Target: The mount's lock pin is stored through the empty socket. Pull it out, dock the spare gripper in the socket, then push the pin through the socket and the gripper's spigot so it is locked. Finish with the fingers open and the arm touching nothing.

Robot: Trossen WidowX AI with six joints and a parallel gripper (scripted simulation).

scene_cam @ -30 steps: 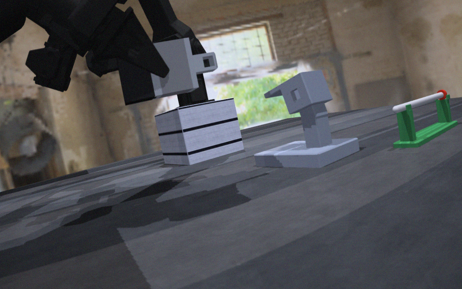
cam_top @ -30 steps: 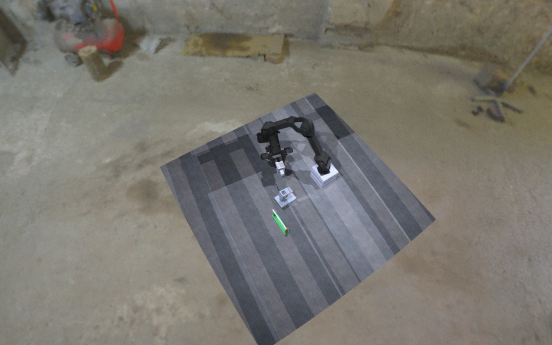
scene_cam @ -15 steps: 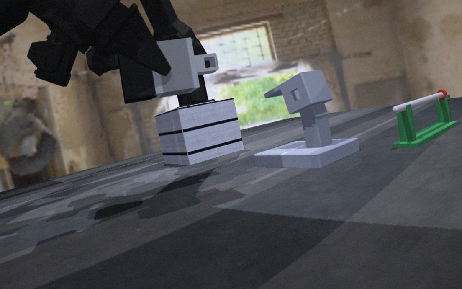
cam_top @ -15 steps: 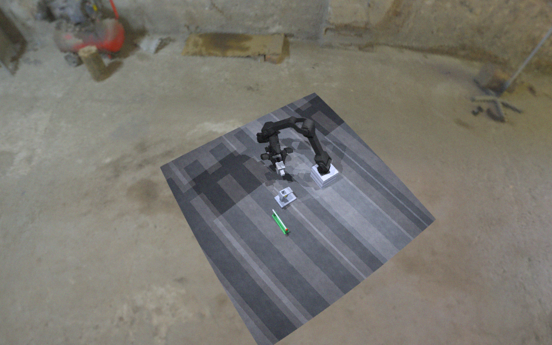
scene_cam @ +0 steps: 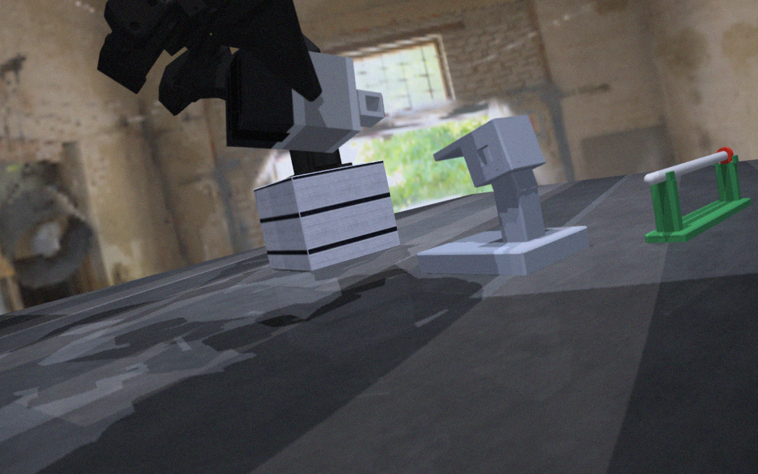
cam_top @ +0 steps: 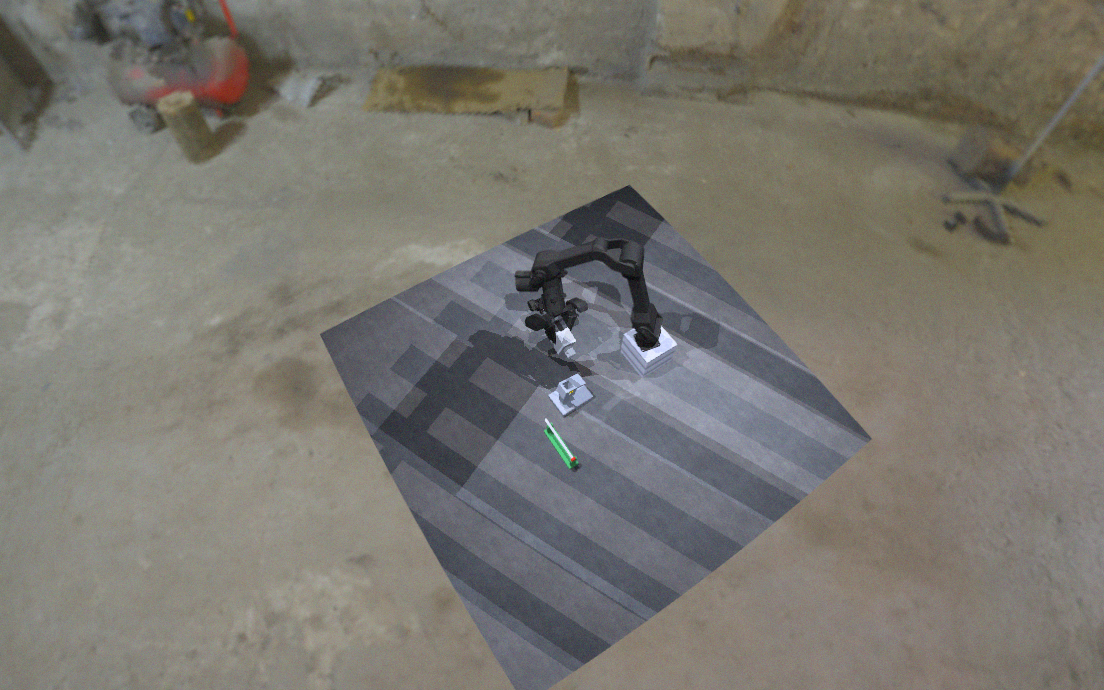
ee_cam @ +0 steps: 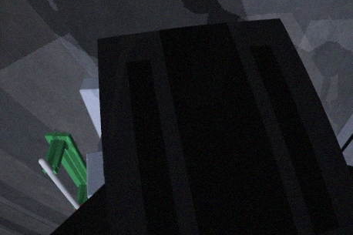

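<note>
Got the spare gripper (cam_top: 565, 342) (scene_cam: 336, 117) clamped in the claw (cam_top: 558, 329) (scene_cam: 305, 97), raised, between socket (cam_top: 571, 384) (scene_cam: 518, 147) and top view's upper-left table edge. Line up the spigot (scene_cam: 370, 107) squarely, then ease straight in, no twisting.

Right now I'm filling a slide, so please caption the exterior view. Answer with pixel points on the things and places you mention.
Gripper (scene_cam: 305, 88) holding the spare gripper (scene_cam: 335, 99) (cam_top: 565, 341) before its socket mount (scene_cam: 514, 152) (cam_top: 571, 396).

It looks like a worn, disused workshop or industrial building: stained bare concrete floor (cam_top: 196, 428); beyond the striped counter (cam_top: 625, 531) (scene_cam: 488, 376), a dirty red machine (cam_top: 222, 72); behind the counter, exposed brickwork (scene_cam: 488, 64) beside a gridded window (scene_cam: 408, 73).
</note>
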